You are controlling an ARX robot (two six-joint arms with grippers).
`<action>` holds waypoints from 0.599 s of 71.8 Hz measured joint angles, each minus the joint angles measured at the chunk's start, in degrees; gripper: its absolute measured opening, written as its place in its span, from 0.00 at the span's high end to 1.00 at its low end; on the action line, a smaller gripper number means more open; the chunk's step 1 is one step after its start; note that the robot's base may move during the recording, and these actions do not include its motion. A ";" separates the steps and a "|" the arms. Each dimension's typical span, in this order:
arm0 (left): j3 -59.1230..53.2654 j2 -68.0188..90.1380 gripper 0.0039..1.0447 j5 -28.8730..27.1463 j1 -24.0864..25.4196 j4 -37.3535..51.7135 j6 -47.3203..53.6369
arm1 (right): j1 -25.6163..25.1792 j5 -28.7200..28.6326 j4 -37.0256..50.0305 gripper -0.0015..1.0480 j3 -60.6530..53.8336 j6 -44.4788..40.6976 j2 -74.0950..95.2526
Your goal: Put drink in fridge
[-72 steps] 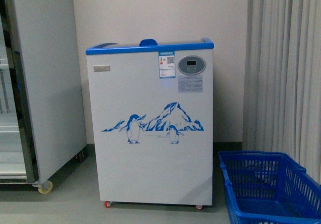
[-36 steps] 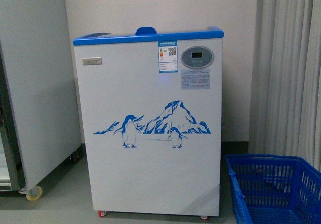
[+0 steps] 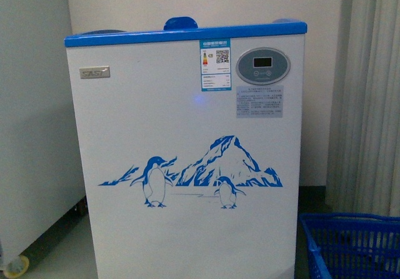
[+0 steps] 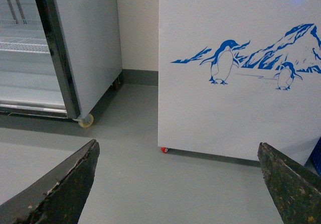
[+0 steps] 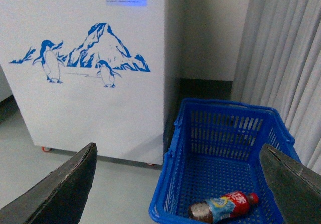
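The fridge (image 3: 187, 166) is a white chest freezer with a blue top rim and a penguin-and-mountain picture, filling the front view; it also shows in both wrist views as the fridge (image 4: 235, 68) and the fridge (image 5: 85, 68). The drink (image 5: 224, 206), a red-capped bottle with dark liquid, lies on its side inside a blue basket (image 5: 173, 174) on the floor, to the right of the fridge. My right gripper (image 5: 178, 184) hangs open above the basket's near edge, well clear of the bottle. My left gripper (image 4: 175, 184) is open over bare floor before the fridge.
A tall grey upright cooler (image 4: 85, 48) with a glass door stands left of the fridge, on castors. The blue basket (image 3: 356, 244) sits at the lower right in the front view. Grey curtains (image 3: 372, 97) hang on the right. Grey floor (image 4: 150, 184) lies before the fridge.
The front view has closed in on the fridge, which now looks larger and fills more of the frame. The cooler and the basket have slid toward the edges.
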 joint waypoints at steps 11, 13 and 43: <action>0.00 0.00 0.08 0.04 0.00 0.00 0.02 | 0.00 0.00 0.00 0.07 0.00 -0.02 0.00; 0.00 0.00 0.08 0.04 0.00 0.00 0.02 | 0.00 0.00 0.00 0.07 0.00 0.00 0.00; 0.00 -0.02 0.08 0.04 0.00 0.00 0.02 | 0.00 0.02 0.00 0.07 0.00 0.00 0.00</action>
